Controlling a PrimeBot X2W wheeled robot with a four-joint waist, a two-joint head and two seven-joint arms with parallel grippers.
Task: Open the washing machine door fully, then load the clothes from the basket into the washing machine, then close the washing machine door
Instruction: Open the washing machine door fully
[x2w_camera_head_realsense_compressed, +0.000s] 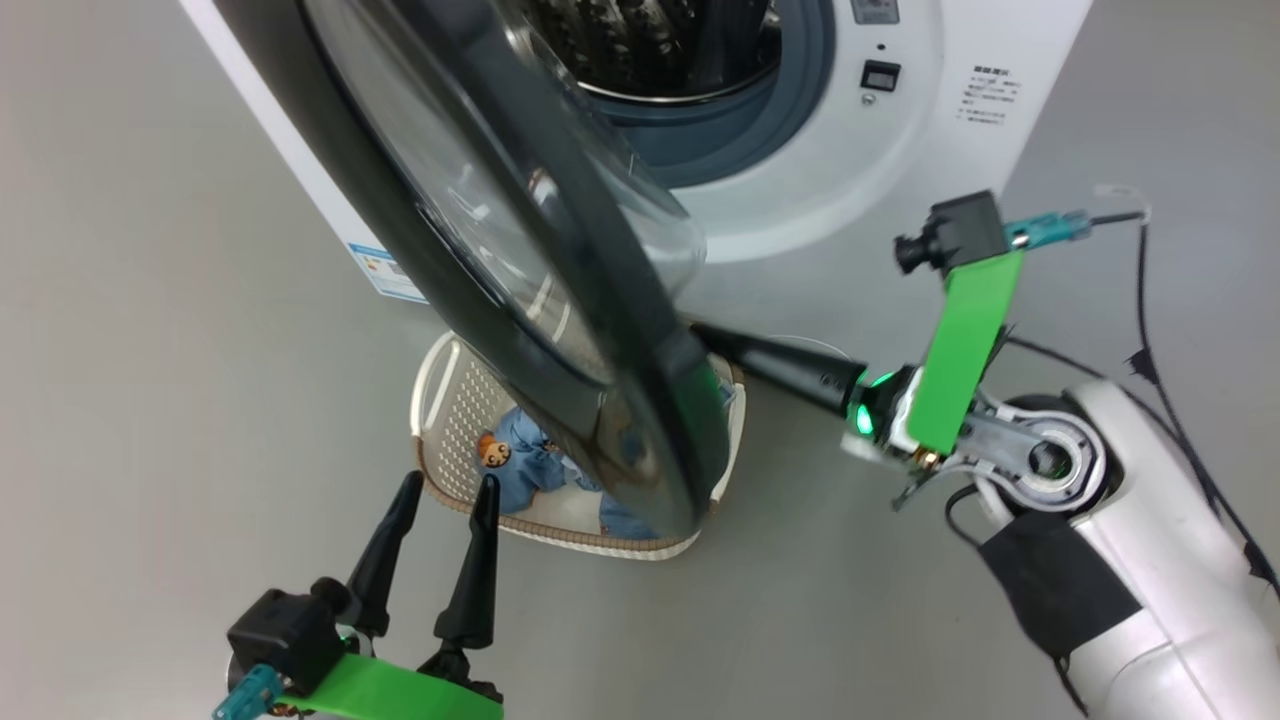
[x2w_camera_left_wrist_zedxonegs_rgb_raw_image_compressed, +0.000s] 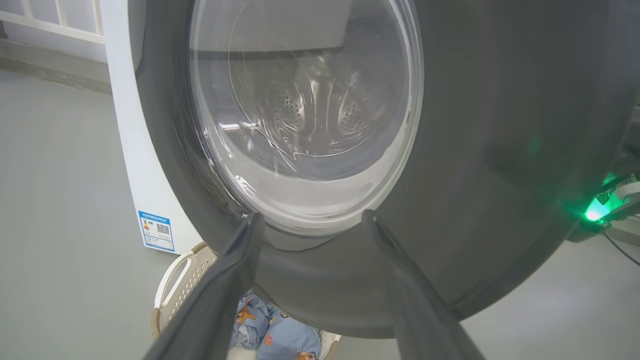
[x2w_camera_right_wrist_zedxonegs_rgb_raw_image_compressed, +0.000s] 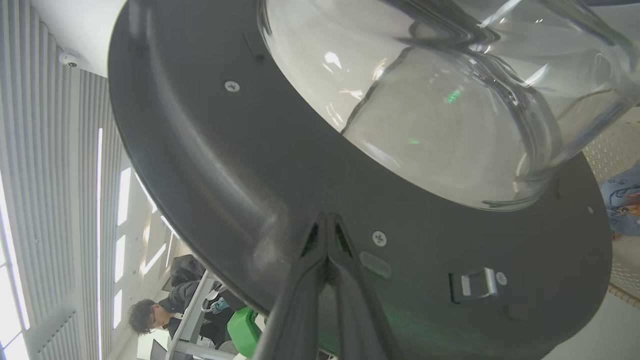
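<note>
**Q:** How far open is it?

**A:** The washing machine door (x2w_camera_head_realsense_compressed: 500, 250) stands partly open, swung out from the washing machine (x2w_camera_head_realsense_compressed: 800, 190) but not yet folded right back. Its black rim and glass bowl hang over the basket (x2w_camera_head_realsense_compressed: 455, 410), which sits on the floor (x2w_camera_head_realsense_compressed: 150, 400) just in front of the machine.

**Q:** And the laundry?

**A:** The clothes (x2w_camera_head_realsense_compressed: 530, 465), blue with bear faces, lie in the basket, half hidden under the door. The part of the drum (x2w_camera_head_realsense_compressed: 640, 50) I can see holds no fabric.

**Q:** Your jaws?

**A:** My right jaws are pinched together on nothing, fingertips (x2w_camera_right_wrist_zedxonegs_rgb_raw_image_compressed: 320, 245) set against the door's inner face and, as far as I can tell, touching it. My left jaws stand wide and empty on the door's outer side, fingers (x2w_camera_head_realsense_compressed: 480, 540) pointing at the basket's near rim.

**Q:** So where does the job stand?

**A:** By my judgement the first step is only half done. The door needs more swing, and the loading and closing are both left to do.
</note>
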